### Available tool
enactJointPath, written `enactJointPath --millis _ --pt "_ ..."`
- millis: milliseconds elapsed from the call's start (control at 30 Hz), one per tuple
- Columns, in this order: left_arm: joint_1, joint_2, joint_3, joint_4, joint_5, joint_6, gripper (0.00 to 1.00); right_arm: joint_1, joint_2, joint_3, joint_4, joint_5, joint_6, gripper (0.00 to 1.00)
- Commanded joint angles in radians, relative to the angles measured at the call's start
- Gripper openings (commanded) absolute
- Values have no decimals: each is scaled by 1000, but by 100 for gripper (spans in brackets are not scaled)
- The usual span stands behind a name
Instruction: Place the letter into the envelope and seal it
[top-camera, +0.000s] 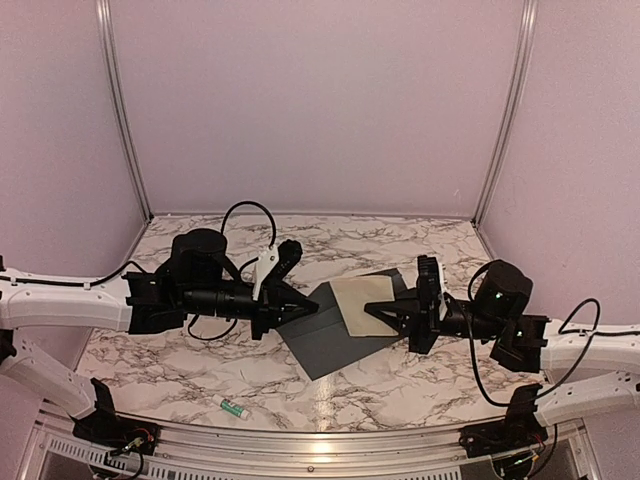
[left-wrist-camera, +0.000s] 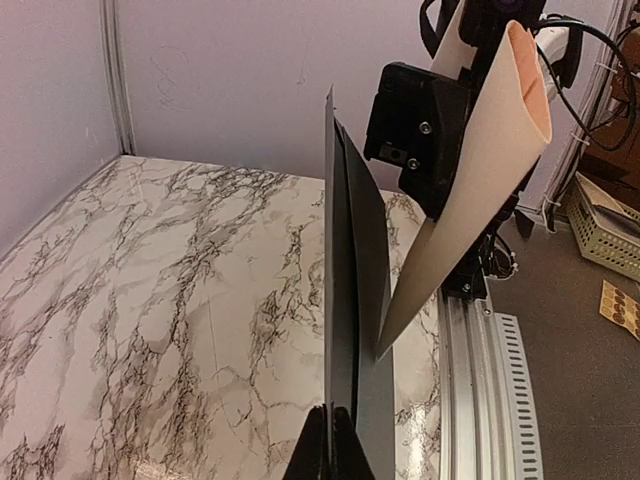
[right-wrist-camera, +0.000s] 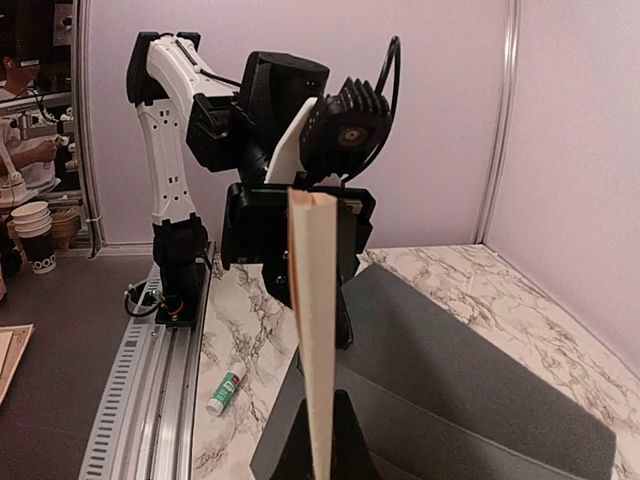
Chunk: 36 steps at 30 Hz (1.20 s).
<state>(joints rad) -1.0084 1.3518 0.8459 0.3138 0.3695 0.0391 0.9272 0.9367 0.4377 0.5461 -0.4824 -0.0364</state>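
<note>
Left claw (left-wrist-camera: 335, 452), jaws pressed together, pinches the near edge of the dark grey envelope (left-wrist-camera: 356, 280), which stands edge-on to its wrist camera above the marble worktop (left-wrist-camera: 150, 330). Right claw (right-wrist-camera: 320, 440), likewise clamped, grips the cream letter (right-wrist-camera: 312, 320) by one edge. From above, the two claws face each other over the middle of the worktop, with the envelope on the left claw's side and the letter overlapping its right-hand part. Seen from the left wrist, the letter curls into a loose bow, its lower corner touching the envelope's grey face. Whether that corner sits inside the pocket cannot be told. A small white-and-green tube (top-camera: 232, 407) lies on the worktop near the front edge, well apart from both.
</note>
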Motion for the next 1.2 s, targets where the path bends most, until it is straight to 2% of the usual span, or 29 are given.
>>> enactJointPath --millis 0,100,267,700,967,1167 --pt "-13 -9 2 -10 151 -63 0 5 8 75 -4 -75 -60 0" --pt "-17 6 14 -10 215 -78 0 5 17 96 -42 -96 -88 0" --pt "-20 24 30 -17 240 -102 0 5 12 107 -79 -105 -121 0" --pt "-38 77 68 -93 186 -79 0 5 36 150 -157 -68 -147 0" --pt "-47 81 97 -156 147 -55 0 5 81 195 -307 -82 -211 0" --pt "-50 86 106 -193 129 -44 0 5 93 220 -349 -75 -236 0"
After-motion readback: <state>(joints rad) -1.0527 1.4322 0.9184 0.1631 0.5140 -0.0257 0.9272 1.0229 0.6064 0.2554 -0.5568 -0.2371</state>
